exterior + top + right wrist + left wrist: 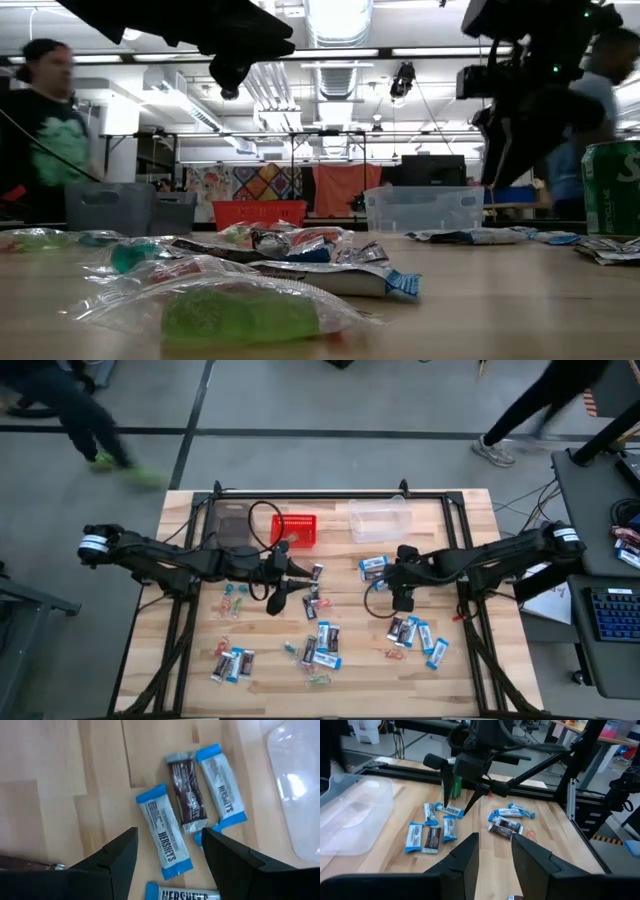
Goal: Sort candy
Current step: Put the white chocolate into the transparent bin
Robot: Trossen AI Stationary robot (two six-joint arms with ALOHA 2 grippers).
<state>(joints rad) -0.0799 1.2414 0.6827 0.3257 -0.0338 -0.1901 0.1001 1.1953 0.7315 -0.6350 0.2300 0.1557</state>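
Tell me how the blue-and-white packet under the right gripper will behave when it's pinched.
The blue-and-white packet lies flat on the table, so it probably won't roll. Its glossy wrapper looks slippery and may skid if nudged. It seems thin and light; the open right gripper likely needs to pinch across its narrow sides.

Two dark robot arms (190, 560). One red mesh basket (296, 529); beside it one clear plastic bin (379, 518), one dark bin (232, 526). Wrapped candy pieces (322, 637) scattered below basket: too many, too small to count exactly.
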